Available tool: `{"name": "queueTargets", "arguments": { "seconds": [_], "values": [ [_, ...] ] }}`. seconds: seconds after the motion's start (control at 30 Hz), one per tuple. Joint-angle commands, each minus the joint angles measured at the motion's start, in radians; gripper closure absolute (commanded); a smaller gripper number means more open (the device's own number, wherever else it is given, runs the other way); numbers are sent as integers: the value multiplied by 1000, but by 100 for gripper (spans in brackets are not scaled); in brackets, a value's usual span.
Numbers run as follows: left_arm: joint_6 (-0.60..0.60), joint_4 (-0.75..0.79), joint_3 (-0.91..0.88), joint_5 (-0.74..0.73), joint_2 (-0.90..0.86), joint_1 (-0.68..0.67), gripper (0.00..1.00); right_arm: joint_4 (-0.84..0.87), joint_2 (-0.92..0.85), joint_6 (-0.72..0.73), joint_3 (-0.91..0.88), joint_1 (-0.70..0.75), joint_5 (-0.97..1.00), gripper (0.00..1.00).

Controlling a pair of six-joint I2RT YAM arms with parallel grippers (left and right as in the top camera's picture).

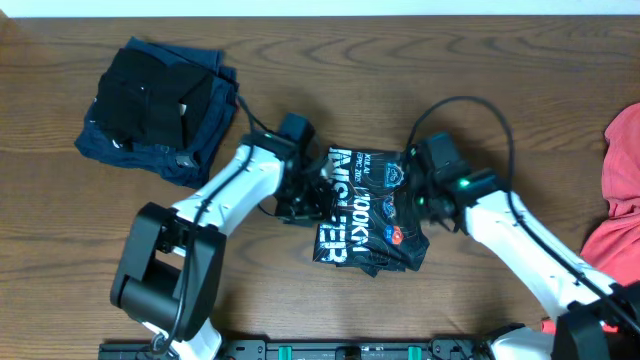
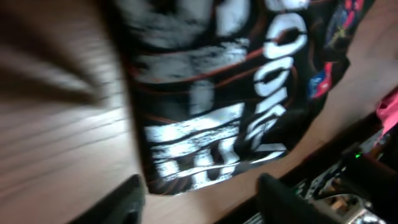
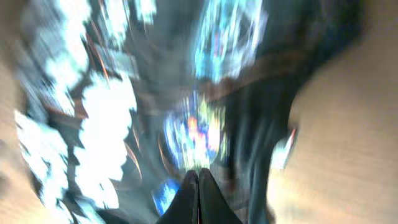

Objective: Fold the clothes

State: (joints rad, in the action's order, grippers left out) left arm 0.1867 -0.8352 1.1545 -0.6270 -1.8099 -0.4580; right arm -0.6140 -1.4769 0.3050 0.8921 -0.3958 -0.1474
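Observation:
The black sports shirt [image 1: 365, 210] lies folded into a small rectangle at the table's middle, with its white lettering and logos facing up. My left gripper [image 1: 310, 200] is at its left edge. In the left wrist view the left gripper [image 2: 199, 199] is open, with the shirt's [image 2: 211, 106] corner just beyond its fingertips and nothing between them. My right gripper [image 1: 415, 195] is over the shirt's right part. In the blurred right wrist view the right gripper's [image 3: 198, 177] fingers are pressed together over the shirt's [image 3: 124, 124] printed fabric.
A folded navy garment [image 1: 195, 140] with a black one [image 1: 150, 95] on top lies at the back left. A coral-red garment [image 1: 620, 190] lies at the right edge. The table [image 1: 500, 60] is brown wood. Cables loop above the right arm.

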Motion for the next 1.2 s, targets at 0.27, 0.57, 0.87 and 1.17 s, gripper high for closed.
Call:
{"name": "queueTargets", "arguments": {
  "seconds": [0.27, 0.57, 0.87, 1.17],
  "values": [
    [89, 217, -149, 97, 16, -101, 94, 369, -187, 158, 14, 84, -97, 99],
    [265, 319, -155, 162, 16, -15, 94, 351, -412, 314, 14, 85, -157, 99],
    [237, 583, -155, 177, 16, 61, 94, -101, -213, 373, 14, 86, 95, 99],
    [198, 587, -85, 120, 47, 148, 89, -183, 67, 283, 14, 68, 104, 99]
  ]
}}
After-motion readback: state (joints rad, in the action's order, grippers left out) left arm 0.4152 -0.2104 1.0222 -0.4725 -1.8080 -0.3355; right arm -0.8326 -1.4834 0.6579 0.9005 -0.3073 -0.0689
